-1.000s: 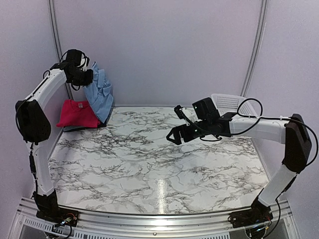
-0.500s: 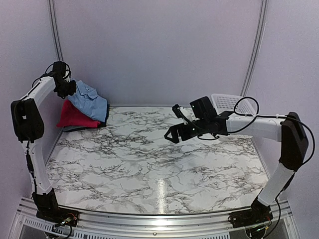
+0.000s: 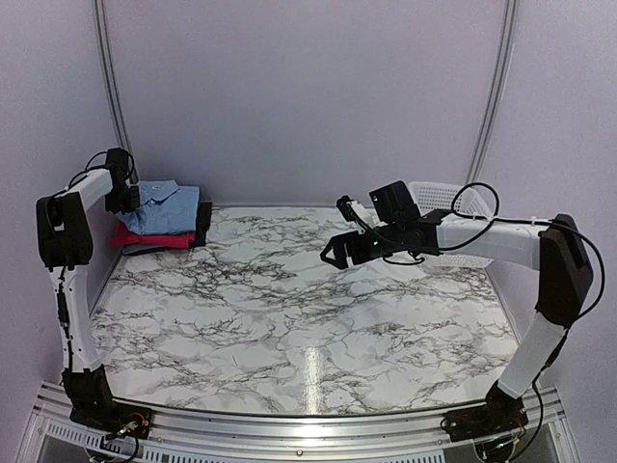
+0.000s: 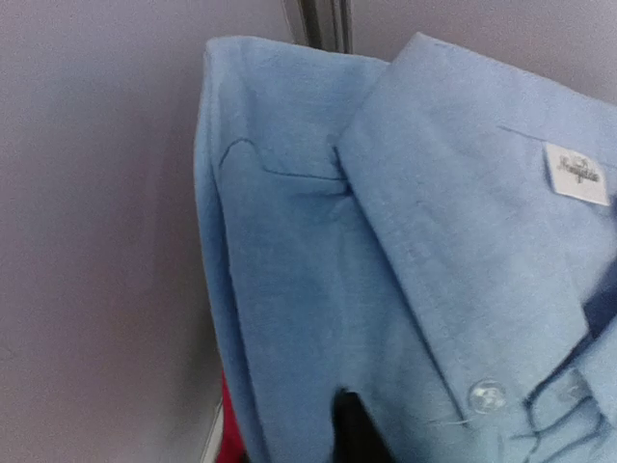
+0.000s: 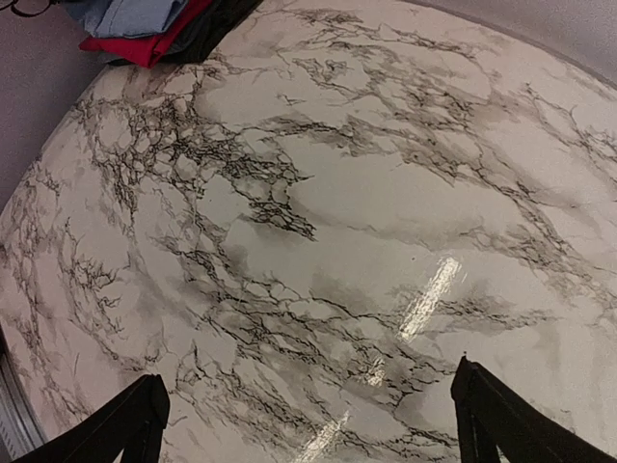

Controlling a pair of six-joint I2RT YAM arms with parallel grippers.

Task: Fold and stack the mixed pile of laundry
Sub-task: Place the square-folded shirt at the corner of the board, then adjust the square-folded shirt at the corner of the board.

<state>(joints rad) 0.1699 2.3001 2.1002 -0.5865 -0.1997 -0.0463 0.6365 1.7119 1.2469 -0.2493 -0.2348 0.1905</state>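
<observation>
Left tool at blue shirt edge, grip unclear; right tool spread, well apart.

Bright, even light; overhead glare streak on table; shirt close-up slightly soft.

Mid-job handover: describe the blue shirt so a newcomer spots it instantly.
Start at the marble table and go to its far left corner, where folded clothes are stacked. The light blue shirt lies on top, above the pink-red T-shirt and a dark garment; only it has a collar and a small white label.
</observation>
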